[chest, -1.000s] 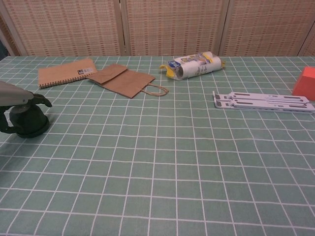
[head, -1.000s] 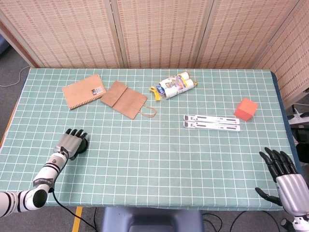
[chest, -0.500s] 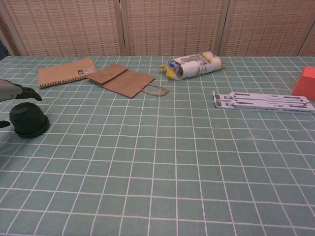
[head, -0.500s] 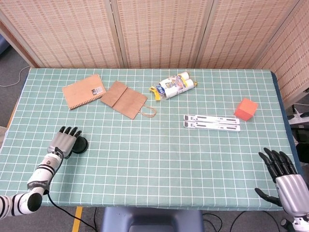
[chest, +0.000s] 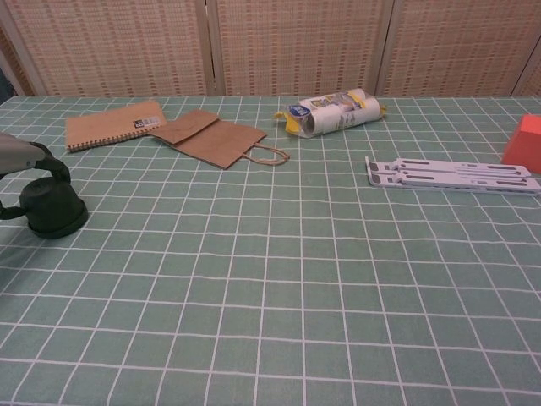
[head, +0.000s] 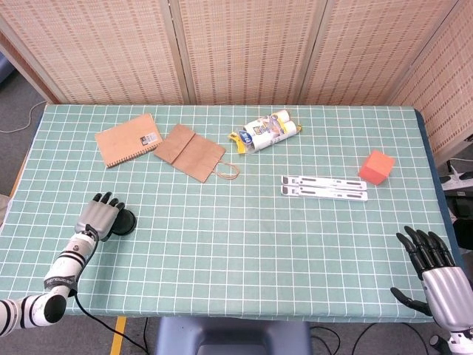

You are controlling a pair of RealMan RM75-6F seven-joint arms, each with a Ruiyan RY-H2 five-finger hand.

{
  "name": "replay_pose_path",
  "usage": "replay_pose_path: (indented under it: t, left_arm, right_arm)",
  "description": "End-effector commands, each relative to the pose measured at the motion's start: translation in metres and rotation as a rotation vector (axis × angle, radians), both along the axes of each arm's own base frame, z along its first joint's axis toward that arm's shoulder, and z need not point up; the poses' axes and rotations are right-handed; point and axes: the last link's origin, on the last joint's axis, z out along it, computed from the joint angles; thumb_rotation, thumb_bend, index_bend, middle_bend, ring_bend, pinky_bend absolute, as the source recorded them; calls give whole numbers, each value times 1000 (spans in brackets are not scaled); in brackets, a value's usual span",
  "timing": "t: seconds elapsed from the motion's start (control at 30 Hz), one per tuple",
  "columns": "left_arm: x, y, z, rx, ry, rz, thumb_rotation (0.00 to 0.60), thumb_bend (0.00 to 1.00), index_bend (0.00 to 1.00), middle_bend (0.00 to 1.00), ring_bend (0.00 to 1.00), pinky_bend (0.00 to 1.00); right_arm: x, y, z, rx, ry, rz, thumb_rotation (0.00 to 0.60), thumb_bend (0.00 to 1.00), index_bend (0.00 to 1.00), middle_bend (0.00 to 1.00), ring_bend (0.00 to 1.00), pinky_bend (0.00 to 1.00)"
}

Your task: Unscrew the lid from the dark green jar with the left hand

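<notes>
The table [head: 244, 251] with its green checked cloth fills my head view. At about eleven o'clock on it lie the brown paper bag [head: 191, 152] and, just beside it to the left, the kraft notebook [head: 127, 138]. At two o'clock I see the white folding stand [head: 324, 188], with the orange block [head: 376, 166] near its right end, and at twelve the pack of white rolls [head: 264, 131] in yellow-edged wrap.

My right hand [head: 432, 272] sits at the four o'clock corner, off the table edge, fingers spread and gripping nothing.

My left hand [head: 100, 217] is at eight o'clock, draped over the dark green jar [chest: 52, 209] — in the chest view its fingers [chest: 51, 167] curl down onto the lid. Whether they truly clamp it, I cannot tell.
</notes>
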Motion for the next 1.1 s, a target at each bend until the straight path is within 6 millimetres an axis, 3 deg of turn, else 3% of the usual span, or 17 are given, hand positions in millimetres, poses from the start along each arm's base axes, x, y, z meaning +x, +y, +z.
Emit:
replay_pose_path:
  t: [0.03,0.6,0.8,1.1]
  left_arm:
    - [-1,1,0,5,-13,-2,600,398,396,187,63,156]
    - [4,0,35,74,-141,31,600,399,467,206,78,168]
    - [-12,6,44,104,-150,95,600,398,484,211,78,170]
    - [-56,19,49,172,-133,239,600,396,486,215,82,173]
  right_arm:
    - [0,0,0,1,3,0,600,76,0,0,0,0]
    - [1,1,0,4,10,0,600,76,0,0,0,0]
    - [1,1,-2,13,14,1,600,76,0,0,0,0]
    - [2,1,-2,9,13,-1,600,76,0,0,0,0]
